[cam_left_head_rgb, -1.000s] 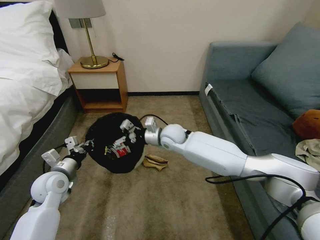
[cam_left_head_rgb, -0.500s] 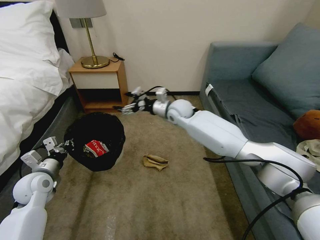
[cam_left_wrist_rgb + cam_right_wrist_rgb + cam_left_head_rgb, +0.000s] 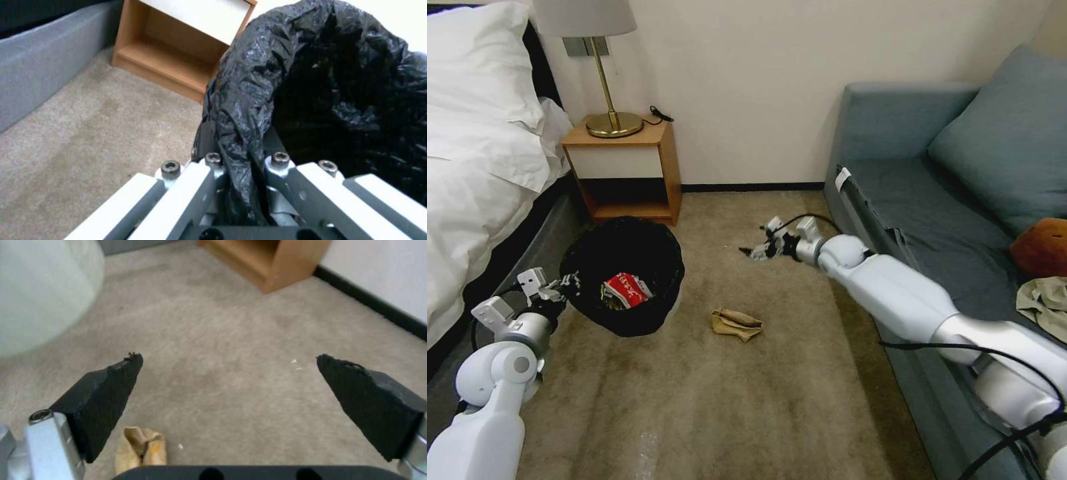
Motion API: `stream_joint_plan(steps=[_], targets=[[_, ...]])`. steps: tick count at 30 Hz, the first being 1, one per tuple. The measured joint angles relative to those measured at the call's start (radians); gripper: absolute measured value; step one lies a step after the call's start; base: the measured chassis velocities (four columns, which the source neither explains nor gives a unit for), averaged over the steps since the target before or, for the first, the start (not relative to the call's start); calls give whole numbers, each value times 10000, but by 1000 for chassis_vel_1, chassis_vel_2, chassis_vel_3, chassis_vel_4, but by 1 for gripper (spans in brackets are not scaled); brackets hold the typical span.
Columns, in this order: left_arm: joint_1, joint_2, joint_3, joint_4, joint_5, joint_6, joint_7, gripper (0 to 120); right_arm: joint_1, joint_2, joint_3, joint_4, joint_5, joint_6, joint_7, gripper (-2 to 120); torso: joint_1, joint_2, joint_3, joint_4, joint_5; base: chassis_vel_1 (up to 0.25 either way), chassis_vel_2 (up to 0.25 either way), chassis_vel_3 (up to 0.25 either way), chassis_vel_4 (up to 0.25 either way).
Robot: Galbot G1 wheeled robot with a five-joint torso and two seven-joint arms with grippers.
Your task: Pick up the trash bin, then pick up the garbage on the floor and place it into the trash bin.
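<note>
Beside the bed (image 3: 474, 167), at far left, the left gripper (image 3: 564, 288) is clamped on the near rim of the trash bin (image 3: 627, 267); in the left wrist view the black liner (image 3: 249, 110) is pinched tight between its fingers (image 3: 195, 186). Whether the bin is lifted off the floor (image 3: 727, 400) or resting on it, I cannot tell. Bin mouth faces up and toward the robot, red snack wrapper (image 3: 627, 291) lying inside with something gold-brown tucked beside it. Nightstand (image 3: 627, 173) just behind the bin.

Mid-carpet: crumpled tan paper bag (image 3: 736, 325), apart from the bin, to its right, nothing on it.

Further right and beyond the bag, the right gripper (image 3: 758, 250) hangs over bare carpet, fingers spread wide, holding nothing; right wrist view shows both black pads (image 3: 111, 396) well apart with the bag (image 3: 140, 448) close under the wrist rather than between them. Sofa (image 3: 934, 200) along the right.

Judgement: step in hand is fetching the paper bag. To do it well, draw the gripper toward the robot until the bag sits centred between the pads, descend close to the carpet since the bag lies flat, and close across a raised crumple. Left arm should hold the bin steady, mouth open toward the right
</note>
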Motion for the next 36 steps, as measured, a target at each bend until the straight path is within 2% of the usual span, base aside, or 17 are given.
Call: stream_joint_plan(steps=[2,3,4,6,7,9,20,25,36], targets=[[22,6,-29,-12,-21,0,17,3,-4,169,10,-281,-176,88,-107,100,0,1,-2,-4,-4,0,0,0,0],[86,22,-144,-33,-69,-17,83,3,-14,678,78,-1242,-609,283,-391,100,0,2,-4,-4,-11,0,0,0,0],[86,22,-144,-33,-69,-17,83,3,-14,678,78,-1242,-609,283,-391,100,0,2,-4,-4,-11,0,0,0,0],[188,82,-296,-17,-155,-47,193,3,-53,1278,199,-2525,-1205,619,-889,100,1,1,0,-5,-1,0,0,0,0],[188,82,-296,-17,-155,-47,193,3,-53,1278,199,-2525,-1205,619,-889,100,1,1,0,-5,-1,0,0,0,0],[264,150,-443,75,-229,-96,290,3,-120,1587,294,-3365,-1684,893,-1250,100,0,2,-2,-3,-7,0,0,0,0],[238,168,-464,289,-242,-147,440,3,-641,1831,335,-4255,-2753,882,-1833,100,0,2,-2,-7,-4,0,0,0,0],[209,114,-411,299,-189,-148,477,3,-846,2214,313,-4847,-3250,904,-1899,100,0,2,-2,-8,-3,0,0,0,0],[252,51,-408,374,-148,-189,548,3,-997,2508,327,-5155,-3455,919,-1855,100,0,2,-2,-6,-4,0,0,0,0]])
